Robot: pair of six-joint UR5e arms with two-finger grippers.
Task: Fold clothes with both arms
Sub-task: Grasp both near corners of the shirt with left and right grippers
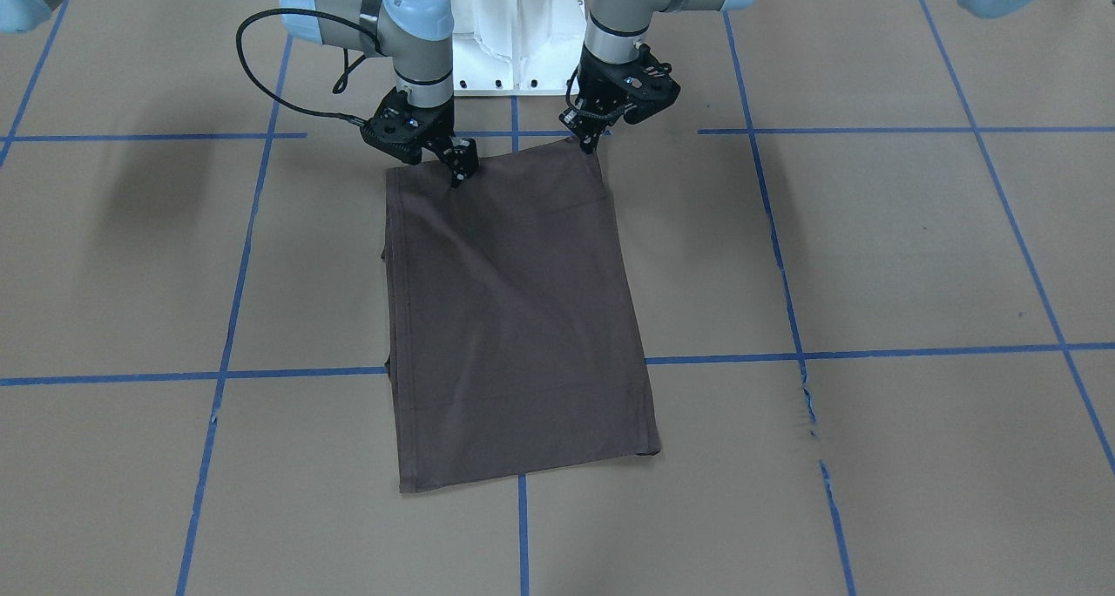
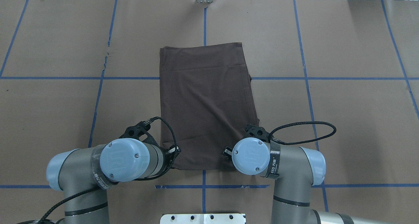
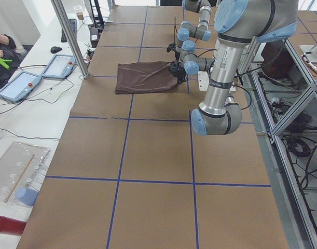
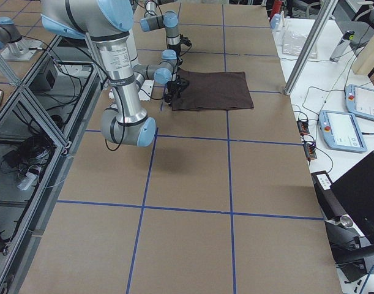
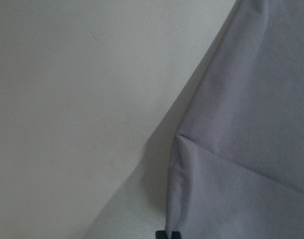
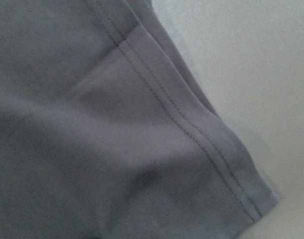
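Shirt: T-shirt [image 1: 514, 317] lies flat, mid worktop [image 1: 871, 247]. Sides already folded in, so it's a long strip.
L tool [image 1: 591, 141]: at the corner nearest the robot, tips look pinched on it, corner lifted a bit.
R tool [image 1: 459, 171]: on the other near corner; open or closed, can't tell.
Left to do: prob. fold the strip in half.
Bins: none seen.

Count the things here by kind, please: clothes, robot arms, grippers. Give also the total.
T-shirt, dark brown: 1
Robot arms: 2 (left arm, right arm)
Grippers: 2 (left gripper, right gripper)
Total: 5
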